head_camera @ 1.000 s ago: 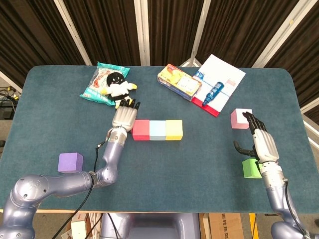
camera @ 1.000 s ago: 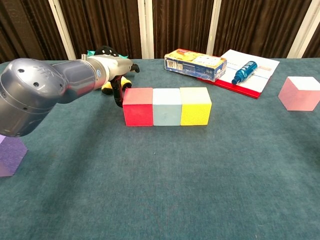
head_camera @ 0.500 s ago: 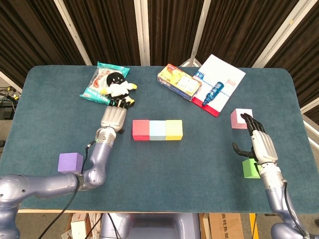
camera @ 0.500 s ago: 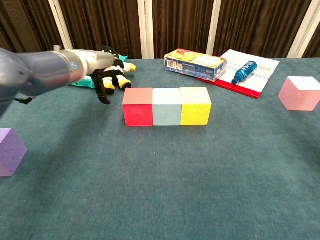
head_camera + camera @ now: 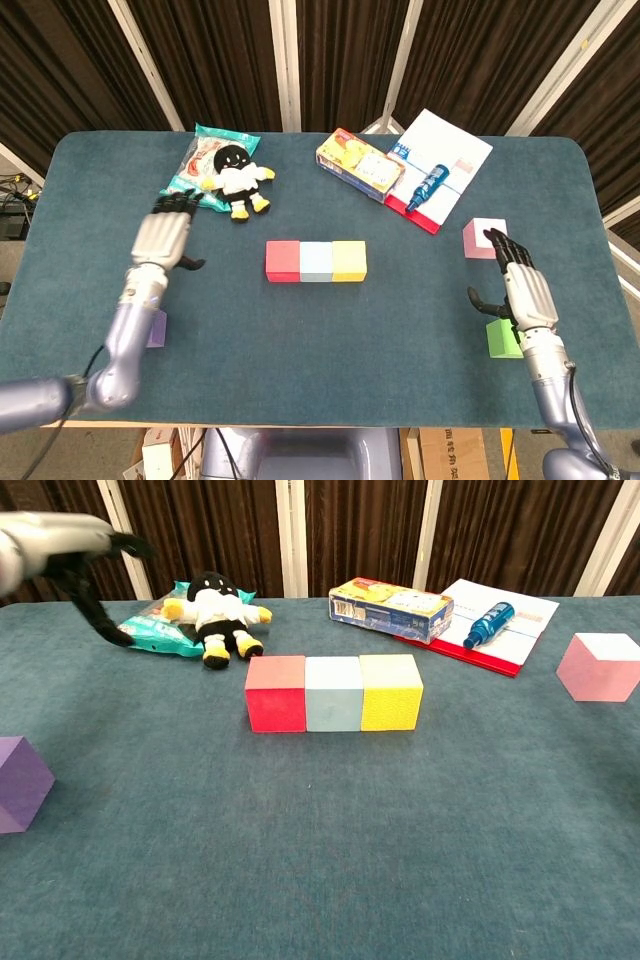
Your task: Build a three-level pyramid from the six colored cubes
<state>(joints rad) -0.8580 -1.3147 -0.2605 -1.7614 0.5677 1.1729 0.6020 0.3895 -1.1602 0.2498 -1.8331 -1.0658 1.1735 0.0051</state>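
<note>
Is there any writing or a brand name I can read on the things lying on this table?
None can be read.
Yellow and blue box: has print, too blurred.
Snack bag: print too small.
White booklet: marks too small.
Blue bottle: label unreadable.
Coloured cubes, such as the red cube: no writing shows.

A red cube (image 5: pixel 283 260), a pale blue cube (image 5: pixel 316 261) and a yellow cube (image 5: pixel 349 260) sit touching in a row mid-desk. A pink cube (image 5: pixel 481 238) lies far right, a green cube (image 5: pixel 501 339) nearer on the right, and a purple cube (image 5: pixel 20 783) near left.
</note>
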